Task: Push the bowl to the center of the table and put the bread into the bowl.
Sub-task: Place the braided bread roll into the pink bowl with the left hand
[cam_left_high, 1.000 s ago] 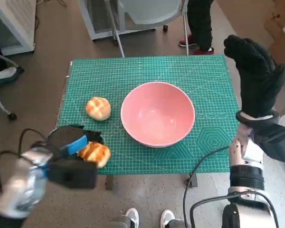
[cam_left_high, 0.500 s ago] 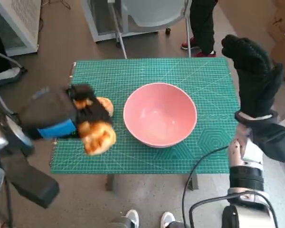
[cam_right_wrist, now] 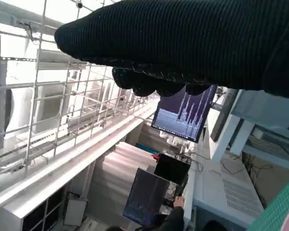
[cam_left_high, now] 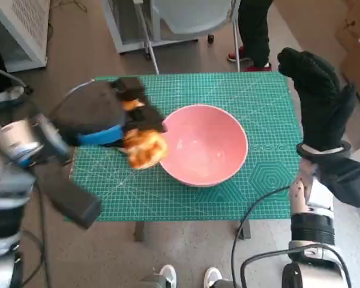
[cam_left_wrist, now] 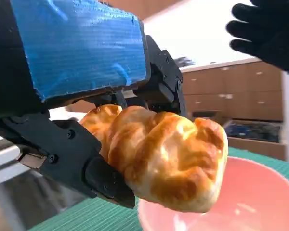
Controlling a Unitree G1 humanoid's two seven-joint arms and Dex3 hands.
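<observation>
A pink bowl (cam_left_high: pixel 204 144) stands near the middle of the green mat (cam_left_high: pixel 264 180). My left hand (cam_left_high: pixel 102 117) hovers just left of the bowl and grips a golden bread roll (cam_left_high: pixel 145 147), which hangs at the bowl's left rim. In the left wrist view the roll (cam_left_wrist: pixel 168 159) sits between the black fingers (cam_left_wrist: pixel 101 178), above the bowl (cam_left_wrist: pixel 245 202). A bit of golden crust (cam_left_high: pixel 131 105) shows between the fingers; the second roll is hidden under the hand. My right hand (cam_left_high: pixel 318 90) is raised off the table's right edge, fingers up, holding nothing.
A person's legs and red shoes (cam_left_high: pixel 252 36) stand behind the table beside a chair (cam_left_high: pixel 186 18). A black cable (cam_left_high: pixel 252 222) loops off the front right edge. My own feet (cam_left_high: pixel 186 277) show below the table's front edge.
My left hand has lifted the roll from the table's front left corner and carried it up and right to the bowl's left rim. The right hand has stayed raised.
</observation>
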